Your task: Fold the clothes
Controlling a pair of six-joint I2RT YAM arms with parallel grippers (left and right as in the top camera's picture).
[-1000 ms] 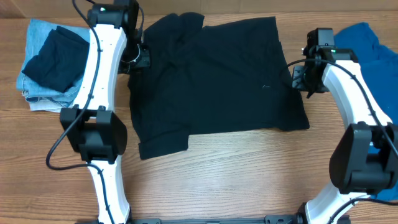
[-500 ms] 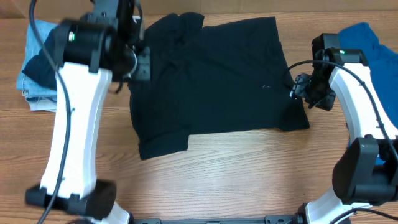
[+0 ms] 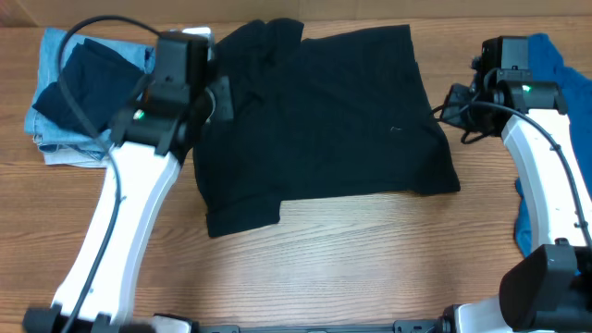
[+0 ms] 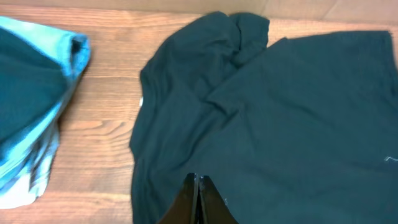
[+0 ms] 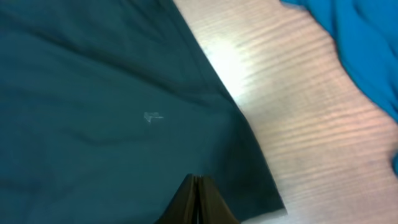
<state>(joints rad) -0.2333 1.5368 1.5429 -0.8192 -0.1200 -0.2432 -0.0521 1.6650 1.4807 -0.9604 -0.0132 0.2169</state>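
A black T-shirt lies spread flat on the wooden table, with its collar end bunched at the back left. My left gripper is shut and empty, above the shirt's left edge; in the left wrist view its tips hover over the black cloth. My right gripper is shut and empty, just off the shirt's right edge; in the right wrist view its tips are over the shirt's right hem.
A folded stack, a dark garment on light blue denim, sits at the far left and shows in the left wrist view. A bright blue garment lies at the right edge, also in the right wrist view. Bare wood lies in front.
Both arms have lifted and moved slightly toward the back. The shirt has not moved.
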